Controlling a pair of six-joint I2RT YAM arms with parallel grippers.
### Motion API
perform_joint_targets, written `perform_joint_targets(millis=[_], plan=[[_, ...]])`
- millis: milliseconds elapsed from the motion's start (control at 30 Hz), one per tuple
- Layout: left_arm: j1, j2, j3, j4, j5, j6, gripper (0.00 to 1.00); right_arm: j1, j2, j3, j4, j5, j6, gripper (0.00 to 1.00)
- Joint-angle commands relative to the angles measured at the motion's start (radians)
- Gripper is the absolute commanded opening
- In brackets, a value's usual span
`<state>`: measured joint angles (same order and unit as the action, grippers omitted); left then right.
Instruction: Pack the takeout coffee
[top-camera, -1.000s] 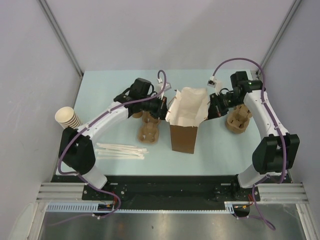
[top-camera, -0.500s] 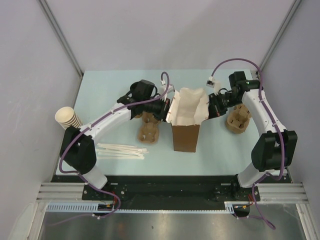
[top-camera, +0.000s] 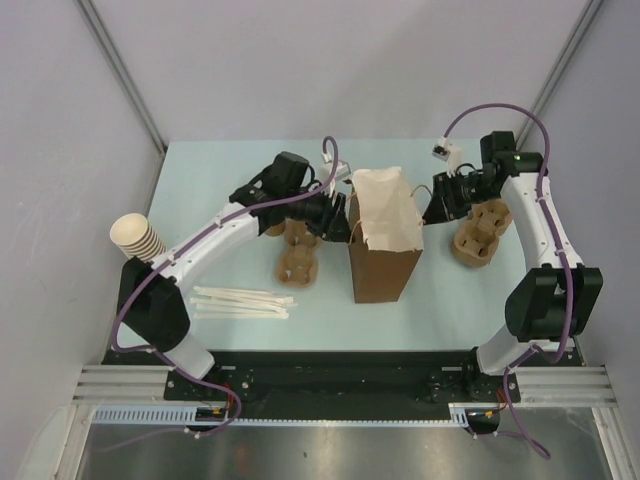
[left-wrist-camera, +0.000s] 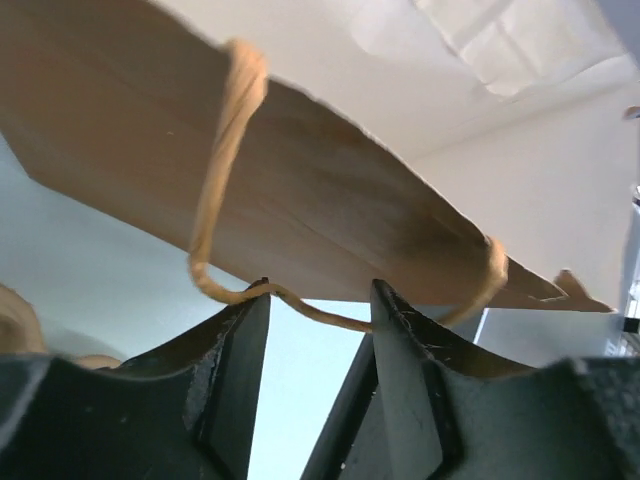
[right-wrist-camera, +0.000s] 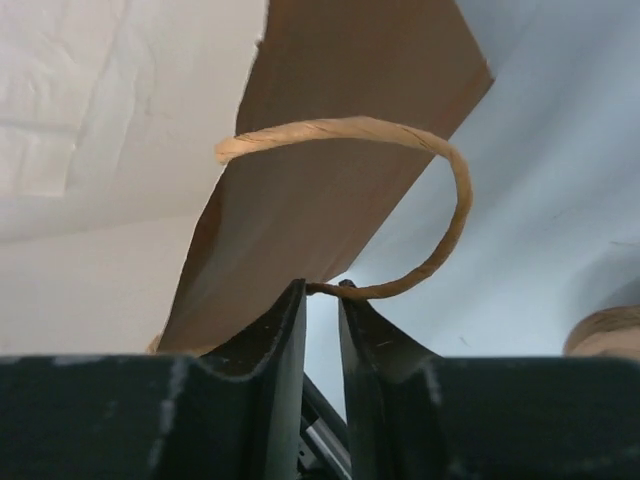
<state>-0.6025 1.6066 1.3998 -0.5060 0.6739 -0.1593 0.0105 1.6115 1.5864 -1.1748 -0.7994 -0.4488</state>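
The takeout coffee is hidden, maybe inside the paper bag (top-camera: 385, 265) in the middle of the table (top-camera: 200, 180), at whose cord handles (left-wrist-camera: 222, 150) the left gripper (left-wrist-camera: 320, 290) and right gripper (right-wrist-camera: 322, 290) wait with jaws parted, and it is probably light and crushable, so grip softly around its side.

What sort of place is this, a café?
Likely a lab test booth, not a café: bare grey walls around a table, two robot arms bolted at its edge, a paper bag between them.

text: none can be read | numbers: none | signs: none on the paper bag (top-camera: 385, 265) or the desk (top-camera: 215, 172)
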Motion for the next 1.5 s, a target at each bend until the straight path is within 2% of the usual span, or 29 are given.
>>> perform_joint_targets(millis=[0,133,300,333,400,433,467,533,567,600,667,867,1000,1100,1200,1300,1333,1467], plan=[[-0.005,-0.071,0.106,-0.042,0.001,0.049,0.54,-0.004,-0.045,0.105,-0.052,-0.018,-0.025,0.27],[0.003,-0.088,0.145,-0.078,0.000,0.072,0.62,-0.003,-0.051,0.144,-0.075,-0.034,-0.016,0.37],[0.024,-0.099,0.189,-0.121,-0.004,0.095,0.64,-0.003,-0.064,0.170,-0.082,-0.035,-0.004,0.50],[0.029,-0.102,0.195,-0.124,-0.002,0.098,0.66,-0.003,-0.064,0.179,-0.083,-0.038,-0.001,0.56],[0.033,-0.103,0.214,-0.138,0.001,0.106,0.69,-0.003,-0.065,0.194,-0.088,-0.044,0.004,0.61],[0.038,-0.106,0.223,-0.140,0.003,0.107,0.70,-0.003,-0.068,0.199,-0.092,-0.046,0.007,0.68],[0.040,-0.106,0.226,-0.143,0.010,0.110,0.73,-0.003,-0.068,0.204,-0.094,-0.049,0.009,0.71],[0.046,-0.114,0.235,-0.143,0.029,0.113,0.87,-0.003,-0.073,0.219,-0.097,-0.052,0.013,0.78],[0.047,-0.116,0.240,-0.146,0.036,0.118,0.88,-0.003,-0.076,0.227,-0.098,-0.052,0.015,0.80],[0.052,-0.119,0.243,-0.144,0.047,0.121,0.96,-0.003,-0.078,0.230,-0.098,-0.050,0.015,0.81],[0.069,-0.125,0.257,-0.137,0.081,0.116,1.00,-0.003,-0.082,0.242,-0.103,-0.050,0.016,0.84],[0.167,-0.160,0.294,-0.048,0.225,0.058,1.00,-0.004,-0.094,0.262,-0.109,-0.052,0.024,0.92],[0.291,-0.198,0.294,0.032,0.297,0.021,1.00,-0.049,-0.105,0.273,-0.117,-0.061,0.028,0.96],[0.390,-0.220,0.280,0.049,0.309,0.053,1.00,-0.073,-0.111,0.290,-0.131,-0.078,0.030,0.99],[0.469,-0.220,0.260,-0.001,0.279,0.209,0.99,-0.092,-0.122,0.302,-0.135,-0.095,0.035,1.00],[0.487,-0.174,0.286,-0.155,0.231,0.484,1.00,-0.096,-0.130,0.299,-0.135,-0.093,0.035,1.00],[0.486,-0.153,0.303,-0.261,0.237,0.626,1.00,-0.099,-0.133,0.297,-0.135,-0.093,0.036,1.00],[0.484,-0.013,0.373,-0.426,0.247,0.808,0.97,-0.104,-0.131,0.288,-0.131,-0.098,0.047,1.00]])
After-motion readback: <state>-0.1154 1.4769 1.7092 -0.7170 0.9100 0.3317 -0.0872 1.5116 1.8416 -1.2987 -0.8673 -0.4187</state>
